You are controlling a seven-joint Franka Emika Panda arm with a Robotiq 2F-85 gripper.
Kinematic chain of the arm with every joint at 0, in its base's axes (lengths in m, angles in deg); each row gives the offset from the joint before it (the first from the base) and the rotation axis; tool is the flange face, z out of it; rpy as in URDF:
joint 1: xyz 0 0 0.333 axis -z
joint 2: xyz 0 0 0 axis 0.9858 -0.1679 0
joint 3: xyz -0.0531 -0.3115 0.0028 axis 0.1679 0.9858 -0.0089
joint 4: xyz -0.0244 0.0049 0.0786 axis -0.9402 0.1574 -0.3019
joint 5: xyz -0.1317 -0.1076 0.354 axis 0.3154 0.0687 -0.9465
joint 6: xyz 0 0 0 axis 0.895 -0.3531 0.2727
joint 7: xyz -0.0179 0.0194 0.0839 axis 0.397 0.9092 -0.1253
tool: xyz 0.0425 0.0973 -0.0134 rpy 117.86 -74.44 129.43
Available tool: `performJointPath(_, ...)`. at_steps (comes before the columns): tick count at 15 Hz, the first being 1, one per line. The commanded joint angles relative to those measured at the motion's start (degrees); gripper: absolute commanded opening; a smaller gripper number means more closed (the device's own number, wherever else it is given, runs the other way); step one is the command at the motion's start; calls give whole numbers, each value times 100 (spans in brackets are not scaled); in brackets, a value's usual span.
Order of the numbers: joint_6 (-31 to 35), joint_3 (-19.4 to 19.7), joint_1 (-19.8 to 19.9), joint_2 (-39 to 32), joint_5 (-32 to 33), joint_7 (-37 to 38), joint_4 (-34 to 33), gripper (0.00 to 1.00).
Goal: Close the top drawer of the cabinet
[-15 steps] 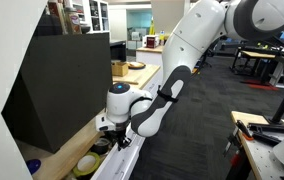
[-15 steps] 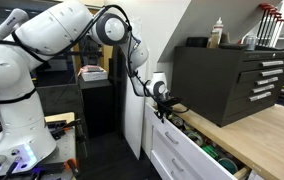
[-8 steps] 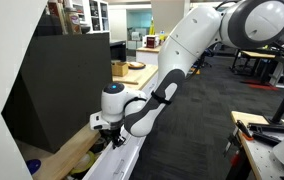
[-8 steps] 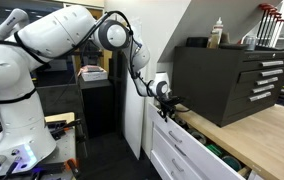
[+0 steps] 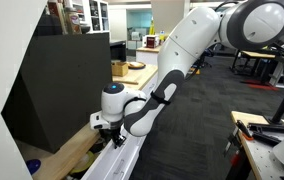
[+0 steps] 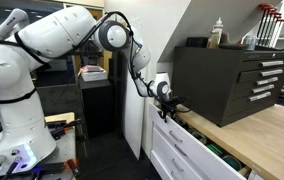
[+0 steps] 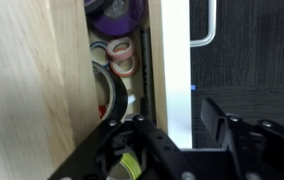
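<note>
The cabinet has a light wood countertop (image 5: 74,148) (image 6: 264,130) (image 7: 32,90). Its top drawer (image 6: 185,148) (image 5: 119,160) has a white front (image 7: 172,60) and a slim metal bar handle (image 7: 208,30). It stands out only by a narrow gap, in which coloured tape rolls (image 7: 120,52) show. My gripper (image 7: 172,128) (image 5: 110,130) (image 6: 166,108) is open and straddles the top edge of the drawer front. One finger is in the gap and the other is outside the front, apart from it.
A large black tool chest (image 5: 62,85) (image 6: 230,78) stands on the countertop, with bottles (image 6: 219,32) on top. More white drawer fronts (image 6: 168,165) sit below. Dark carpet (image 7: 247,60) lies in front of the cabinet. A workbench (image 5: 267,135) stands across the aisle.
The gripper has moved toward the cabinet and the drawer has slid in with it. The tape rolls that showed a second ago still show. Little has changed in the last half second.
</note>
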Motion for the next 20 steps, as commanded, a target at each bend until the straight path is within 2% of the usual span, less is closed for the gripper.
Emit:
performJointPath(1, 23, 277, -290, 674, 269, 275, 703, 85)
performJointPath(3, 173, 367, -409, 1002, 439, 326, 1016, 98)
performJointPath(4, 174, 368, -442, 1147, 498, 314, 1127, 99)
performJointPath(6, 38, 253, -437, 1503, 503, 254, 1395, 100)
performJointPath(10, -717, -153, -326, 2267, 26, 412, 1950, 100)
performJointPath(12, -1101, -227, -369, 2591, -202, 792, 2184, 100)
performJointPath(16, -1325, -325, -451, 3205, -348, 1802, 2765, 100)
performJointPath(17, -1315, -392, -427, 3321, -370, 1938, 2912, 100)
performJointPath(18, -1217, -421, -329, 2799, -221, 1590, 2343, 100)
performJointPath(20, -1217, -472, -330, 3009, -241, 1792, 2597, 100)
